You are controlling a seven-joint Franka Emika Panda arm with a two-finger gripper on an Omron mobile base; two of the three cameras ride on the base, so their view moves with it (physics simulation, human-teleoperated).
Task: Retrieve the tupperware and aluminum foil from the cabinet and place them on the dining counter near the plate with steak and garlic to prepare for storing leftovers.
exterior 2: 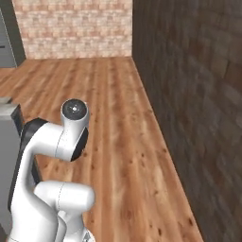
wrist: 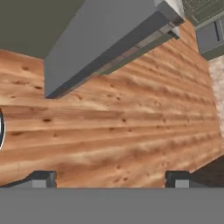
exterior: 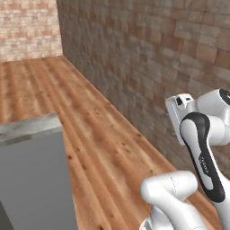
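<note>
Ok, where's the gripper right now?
In the hand view, the gripper hangs open over bare wood floor, a grey block ahead of it.

Lying open: wooden floor (exterior: 103, 130) | Blocking right side: dark brick wall (exterior: 148, 58) | Standing left: grey counter block (exterior: 31, 175)

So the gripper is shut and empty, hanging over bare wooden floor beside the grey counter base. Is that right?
Not quite: the gripper is open, not shut. The hand view shows its two dark fingertips standing wide apart with nothing between them. The rest holds: it is empty and hangs over the wooden floor, beside the grey counter base.
</note>
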